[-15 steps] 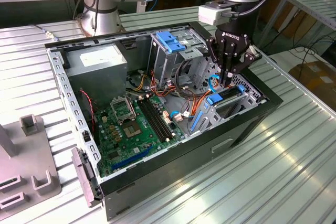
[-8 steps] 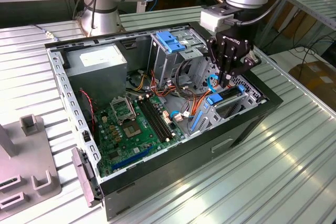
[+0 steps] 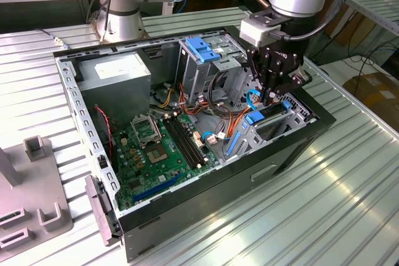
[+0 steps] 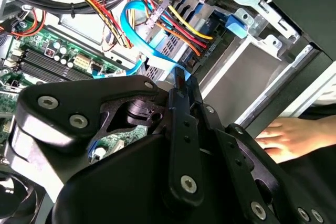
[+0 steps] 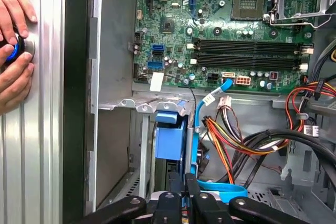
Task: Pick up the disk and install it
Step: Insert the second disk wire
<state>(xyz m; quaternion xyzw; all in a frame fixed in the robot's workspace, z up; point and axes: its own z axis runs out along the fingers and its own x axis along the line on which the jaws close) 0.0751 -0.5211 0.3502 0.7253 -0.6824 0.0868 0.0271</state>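
The one disk (image 3: 269,115), dark with a blue plastic carrier, sits on edge in the drive bay of the open computer case (image 3: 93,135) on the desk (image 3: 349,197), beside the motherboard (image 3: 162,147). One tool (image 3: 267,101) hangs over it, fingers pressed together.

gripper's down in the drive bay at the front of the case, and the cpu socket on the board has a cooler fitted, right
Not quite. The gripper is down at the drive bay at the front of the case, but the cpu socket has no cooler: it is bare with its metal frame exposed, as the first wrist view shows.
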